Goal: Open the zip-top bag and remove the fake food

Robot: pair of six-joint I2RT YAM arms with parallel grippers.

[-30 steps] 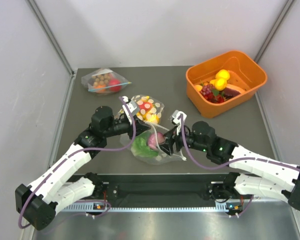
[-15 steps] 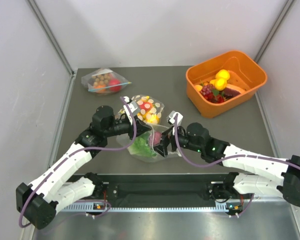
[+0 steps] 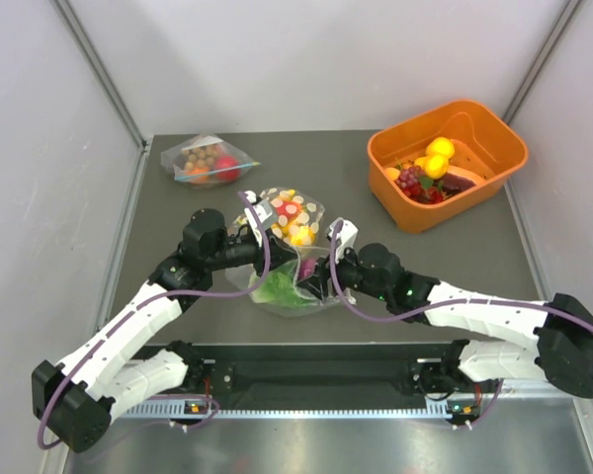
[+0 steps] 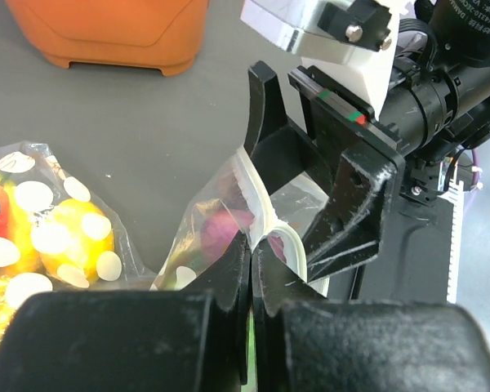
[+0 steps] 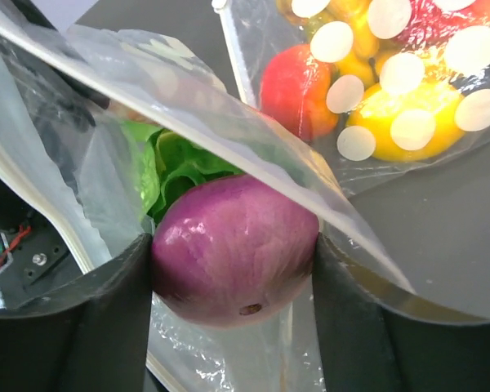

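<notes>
The zip-top bag (image 3: 295,292), clear without dots, lies between the arms with its mouth pulled open. My left gripper (image 3: 277,253) (image 4: 251,247) is shut on the bag's white zip rim (image 4: 261,214). Reaching into the mouth, my right gripper (image 3: 312,280) (image 5: 233,263) is shut on the purple onion (image 5: 235,245), with a finger pressed against each side of it. The green lettuce (image 5: 168,167) (image 3: 275,288) sits to the left of the onion inside the bag. The left gripper's black fingers (image 4: 355,204) fill the bottom of the left wrist view.
A dotted bag (image 3: 292,214) (image 5: 392,90) with yellow and red pieces lies just behind the open bag. At the back left is a plain clear bag (image 3: 206,160). An orange bin (image 3: 415,213) holding fruit stands at the back right.
My right gripper moved left into the bag's mouth and closed on the purple onion. The left gripper kept its hold on the rim.
</notes>
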